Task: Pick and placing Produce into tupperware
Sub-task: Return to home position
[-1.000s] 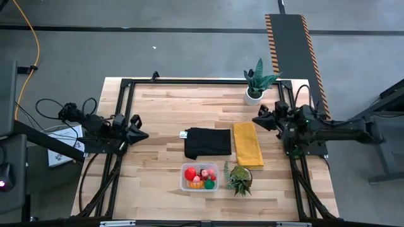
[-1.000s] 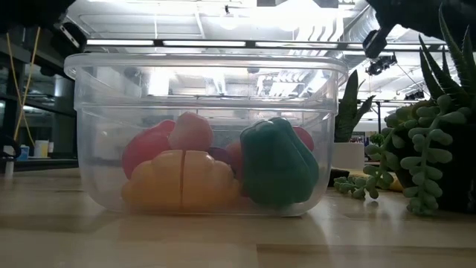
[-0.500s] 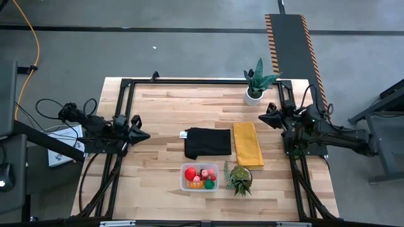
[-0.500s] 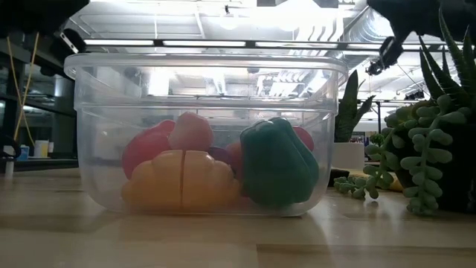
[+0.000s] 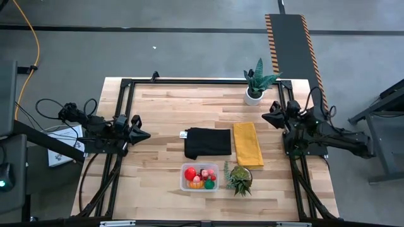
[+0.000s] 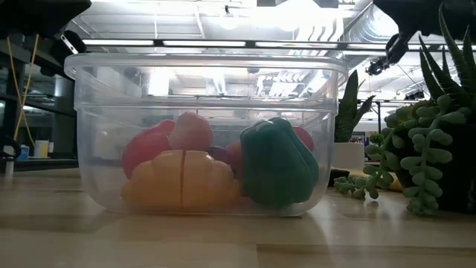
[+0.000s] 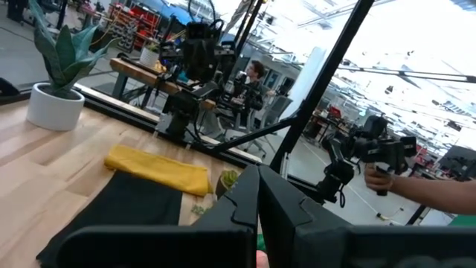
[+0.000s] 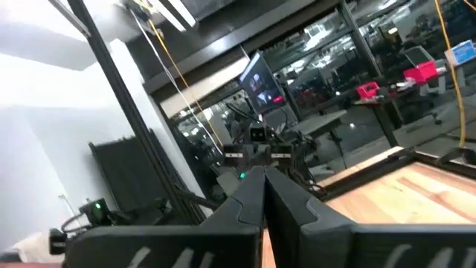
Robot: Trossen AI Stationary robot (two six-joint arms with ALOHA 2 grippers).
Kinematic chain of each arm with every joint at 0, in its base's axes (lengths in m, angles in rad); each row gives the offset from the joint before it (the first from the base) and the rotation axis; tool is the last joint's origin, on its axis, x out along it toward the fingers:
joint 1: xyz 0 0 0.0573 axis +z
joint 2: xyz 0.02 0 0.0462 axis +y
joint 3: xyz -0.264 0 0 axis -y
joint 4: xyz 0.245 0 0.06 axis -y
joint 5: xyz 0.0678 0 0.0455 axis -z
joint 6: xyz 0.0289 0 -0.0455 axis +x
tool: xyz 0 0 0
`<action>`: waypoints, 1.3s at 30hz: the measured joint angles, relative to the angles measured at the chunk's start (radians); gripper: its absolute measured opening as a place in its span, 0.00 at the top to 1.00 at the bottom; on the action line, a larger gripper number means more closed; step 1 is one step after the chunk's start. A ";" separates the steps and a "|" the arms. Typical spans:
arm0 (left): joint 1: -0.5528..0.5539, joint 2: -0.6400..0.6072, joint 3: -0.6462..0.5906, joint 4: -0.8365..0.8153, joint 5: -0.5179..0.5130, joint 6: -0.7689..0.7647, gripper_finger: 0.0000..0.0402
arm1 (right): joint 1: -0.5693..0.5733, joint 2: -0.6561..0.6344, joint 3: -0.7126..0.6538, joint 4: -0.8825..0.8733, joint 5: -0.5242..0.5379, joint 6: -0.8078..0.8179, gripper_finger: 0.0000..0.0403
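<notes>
The clear tupperware [image 5: 199, 177] stands near the table's front edge and holds the produce: a red piece [image 6: 149, 149], a yellow-orange one [image 6: 181, 181], a green pepper [image 6: 277, 164] and small pink and red ones [image 5: 204, 174]. My left gripper [image 5: 146, 134] is shut and empty over the table's left edge. My right gripper [image 5: 264, 117] is shut and empty over the right edge, near the white plant pot. In the wrist views the left fingers [image 7: 258, 195] and the right fingers [image 8: 263, 190] are closed together.
A black cloth [image 5: 207, 142] and a yellow cloth [image 5: 248, 144] lie mid-table. A potted plant in a white pot [image 5: 255, 84] stands at the far right. A trailing succulent [image 5: 239, 179] sits just right of the tupperware. A person shows beyond the table in the left wrist view.
My right arm has drawn back toward the table's right edge and a little toward its far edge, its gripper staying shut and empty. The tupperware and the produce in it have not moved.
</notes>
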 joint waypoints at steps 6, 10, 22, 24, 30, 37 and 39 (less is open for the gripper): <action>0.000 0.000 0.000 0.000 -0.004 -0.001 1.00 | 0.000 -0.024 -0.180 0.324 0.003 0.088 1.00; 0.000 0.000 0.000 -0.006 -0.004 0.001 1.00 | 0.000 -0.028 -0.168 0.316 0.001 0.049 1.00; 0.000 0.000 0.001 -0.219 0.072 0.011 1.00 | 0.000 -0.033 -0.182 0.091 -0.005 -0.145 1.00; 0.000 0.000 0.001 -0.230 0.072 0.035 1.00 | 0.000 -0.033 -0.182 0.035 -0.005 -0.183 1.00; 0.000 0.000 0.001 -0.287 0.042 0.124 1.00 | -0.001 -0.033 -0.182 -0.066 0.003 -0.261 1.00; 0.000 0.000 0.001 -0.448 0.038 0.068 1.00 | -0.001 -0.033 -0.182 -0.169 0.003 -0.294 1.00; 0.000 0.000 0.001 -0.469 0.038 0.064 1.00 | -0.001 -0.032 -0.182 -0.194 0.003 -0.294 1.00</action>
